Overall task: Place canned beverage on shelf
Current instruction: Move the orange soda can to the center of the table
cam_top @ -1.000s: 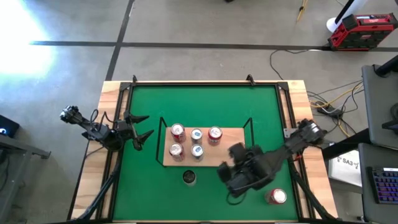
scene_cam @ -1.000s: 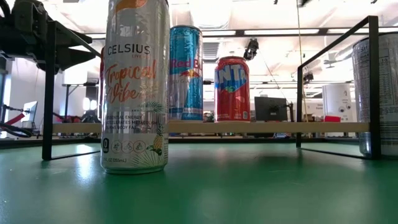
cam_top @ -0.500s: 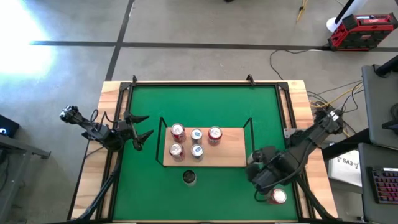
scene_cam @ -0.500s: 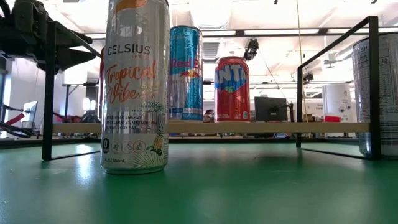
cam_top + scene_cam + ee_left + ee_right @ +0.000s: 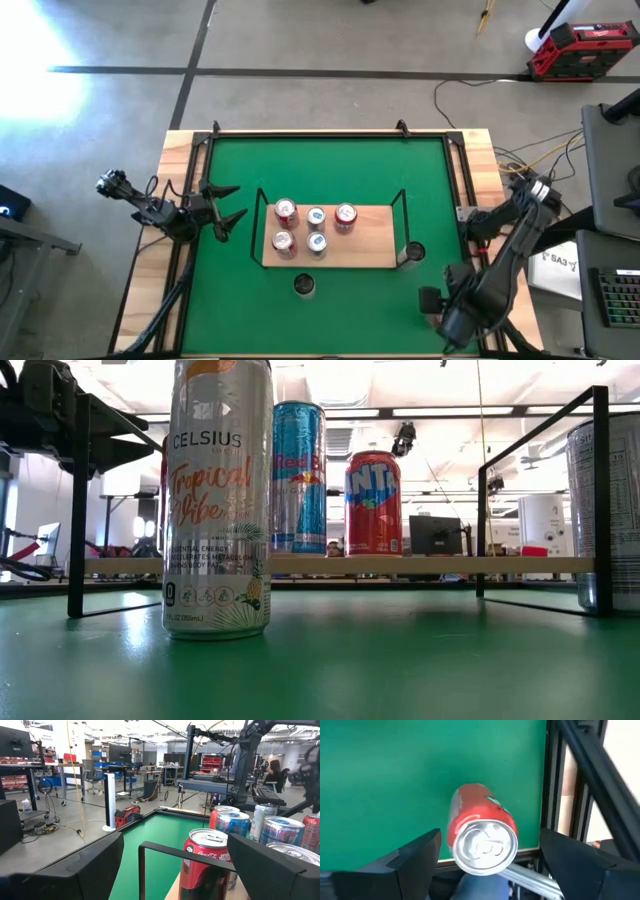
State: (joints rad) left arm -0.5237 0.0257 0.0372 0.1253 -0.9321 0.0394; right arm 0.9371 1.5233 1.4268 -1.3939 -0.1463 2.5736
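The shelf (image 5: 370, 245), a light-wood board in a black wire frame, sits mid-mat and holds several upright cans (image 5: 316, 216). A red can (image 5: 479, 831) stands upright on the green mat near the table's right near corner. My right gripper (image 5: 485, 862) points down over it, open, with one finger on either side of the can's silver top and no touch showing. In the high view that arm (image 5: 462, 308) hides the red can. My left gripper (image 5: 228, 206) waits open at the mat's left edge, pointing level toward the shelf.
A tall Celsius can (image 5: 304, 286) stands on the mat just in front of the shelf, and a grey can (image 5: 415, 252) stands beside the shelf's right end. The black table frame (image 5: 570, 780) runs close by the red can on its right.
My right gripper has swung from in front of the shelf's right end toward the table's right near corner, sinking and rolling its wrist, and now hangs over the red can. The grey can beside the shelf has come into view. No can has moved.
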